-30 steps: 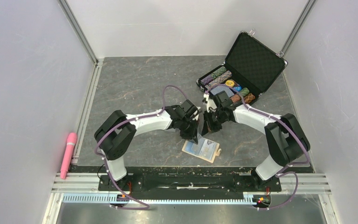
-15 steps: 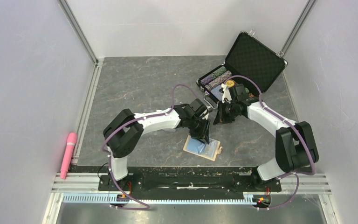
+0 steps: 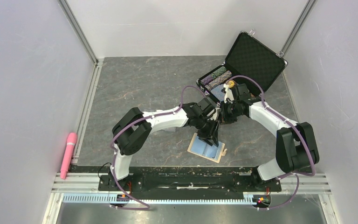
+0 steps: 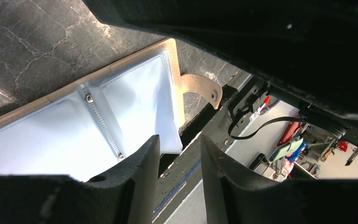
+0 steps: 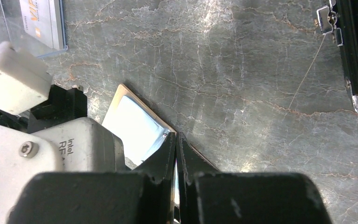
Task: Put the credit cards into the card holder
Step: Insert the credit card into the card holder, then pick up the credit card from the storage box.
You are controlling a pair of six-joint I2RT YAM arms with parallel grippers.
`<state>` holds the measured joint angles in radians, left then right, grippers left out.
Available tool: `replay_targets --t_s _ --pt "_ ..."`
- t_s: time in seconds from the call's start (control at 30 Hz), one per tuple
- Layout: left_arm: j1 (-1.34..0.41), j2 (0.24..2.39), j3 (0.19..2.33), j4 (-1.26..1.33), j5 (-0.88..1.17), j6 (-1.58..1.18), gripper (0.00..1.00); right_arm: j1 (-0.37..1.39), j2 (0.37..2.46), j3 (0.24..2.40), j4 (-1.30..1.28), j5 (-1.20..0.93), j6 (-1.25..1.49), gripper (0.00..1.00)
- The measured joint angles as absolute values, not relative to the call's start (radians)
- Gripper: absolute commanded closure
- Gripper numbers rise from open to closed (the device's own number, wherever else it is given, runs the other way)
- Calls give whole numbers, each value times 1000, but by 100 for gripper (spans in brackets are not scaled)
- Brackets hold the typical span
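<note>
The card holder [image 3: 208, 149] lies open on the grey table near the front edge, its light blue lining [image 4: 121, 107] up and its tan snap strap [image 4: 200, 88] sticking out to one side. My left gripper [image 3: 213, 139] hangs just above it, open, with nothing between its fingers [image 4: 144, 163]. My right gripper [image 3: 222, 118] is shut just behind the holder [image 5: 135, 121], and nothing shows in it [image 5: 176, 139]. The credit cards [image 5: 42, 21] show only in the right wrist view, at the top left, as a pale glossy stack with an orange mark.
The black poker-chip case [image 3: 249, 65] stands open at the back right, its metal edge [image 5: 354, 70] close to my right wrist. A pink cylinder [image 3: 68, 154] lies along the left rail. The table's front edge runs just beyond the holder.
My left gripper has opened and swung right, over the card holder. The holder has slid a little to the right. My right gripper stays shut and has drawn back toward the case.
</note>
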<state>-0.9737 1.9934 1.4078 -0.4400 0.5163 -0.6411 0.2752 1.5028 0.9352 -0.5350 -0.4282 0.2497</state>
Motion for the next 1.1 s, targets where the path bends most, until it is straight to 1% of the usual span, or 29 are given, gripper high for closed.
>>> replay_targets --t_s 0.23,0.4,0.47,0.6,0.7,0.8,0.97,1.03,1.1 --pt "-970 1995 1417 -463 529 -637 54 274 1515 947 -551 -438 242 95" --pt "-947 1987 1411 -453 535 -629 52 274 1541 972 -543 -460 242 90" --pt "-921 1961 1383 -412 546 -628 52 279 1555 983 -537 -478 242 88" --pt "-830 1863 1283 -279 591 -631 52 306 1603 1006 -534 -508 243 82" --pt "-713 1778 1184 -189 617 -640 52 344 1658 1052 -537 -524 249 78" --pt "-588 1725 1110 -154 630 -645 51 386 1716 1119 -533 -537 263 75" --pt "-422 1668 1040 -207 603 -634 51 451 1807 1227 -489 -579 310 66" --pt "-383 1650 1040 -260 568 -611 50 472 1839 1258 -455 -603 345 62" --pt "-358 1637 1052 -338 514 -569 51 485 1868 1282 -421 -627 379 61"
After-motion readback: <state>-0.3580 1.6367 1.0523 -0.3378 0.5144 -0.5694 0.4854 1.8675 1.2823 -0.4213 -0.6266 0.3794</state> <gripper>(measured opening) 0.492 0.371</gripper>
